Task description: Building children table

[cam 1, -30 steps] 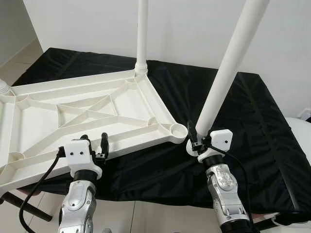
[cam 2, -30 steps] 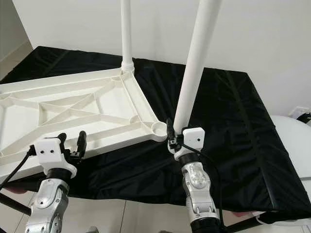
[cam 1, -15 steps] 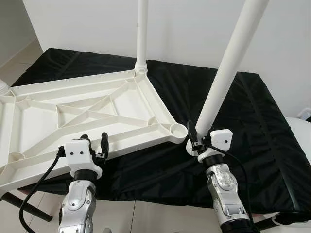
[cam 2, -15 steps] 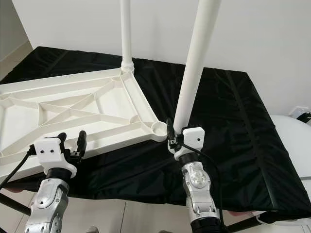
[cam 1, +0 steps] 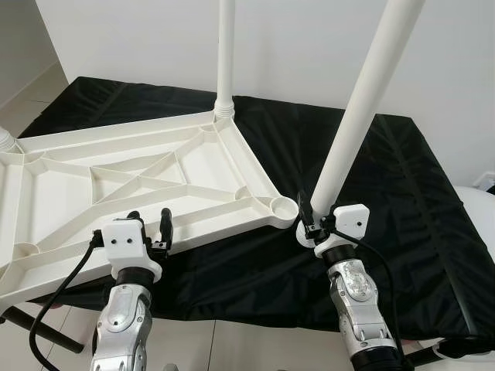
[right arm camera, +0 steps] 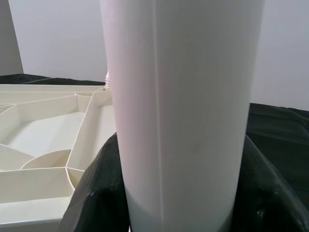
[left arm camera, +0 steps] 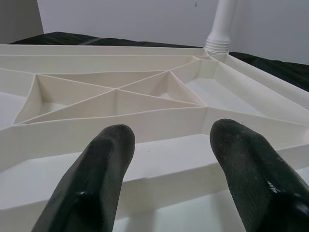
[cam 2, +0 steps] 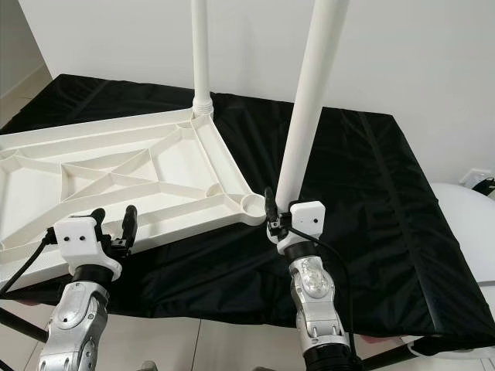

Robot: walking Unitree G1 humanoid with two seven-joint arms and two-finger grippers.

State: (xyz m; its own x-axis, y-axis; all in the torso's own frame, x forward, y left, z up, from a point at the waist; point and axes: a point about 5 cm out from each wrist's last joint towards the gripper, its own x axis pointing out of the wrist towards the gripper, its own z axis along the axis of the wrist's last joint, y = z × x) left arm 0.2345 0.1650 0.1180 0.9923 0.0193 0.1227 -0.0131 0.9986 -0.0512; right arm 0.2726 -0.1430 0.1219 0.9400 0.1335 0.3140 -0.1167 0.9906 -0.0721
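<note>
White ribbed plastic tabletop [cam 1: 139,182] lay upside down on black cloth [cam 1: 371,193], two legs [cam 1: 225,54] already fitted. My right gripper [cam 1: 317,222] clasped the white tube leg [cam 1: 356,124] just beside the near corner socket [cam 1: 284,206]; I judged seating it came next. My left gripper [cam 1: 147,232] hovered unclenched at the tabletop's edge.

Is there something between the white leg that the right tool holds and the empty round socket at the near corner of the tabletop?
Yes, the right tool's black finger stands between them. The right tool holds the long white plastic table leg just beside the round corner socket of the upturned white plastic tabletop; black cloth lies below the finger.
</note>
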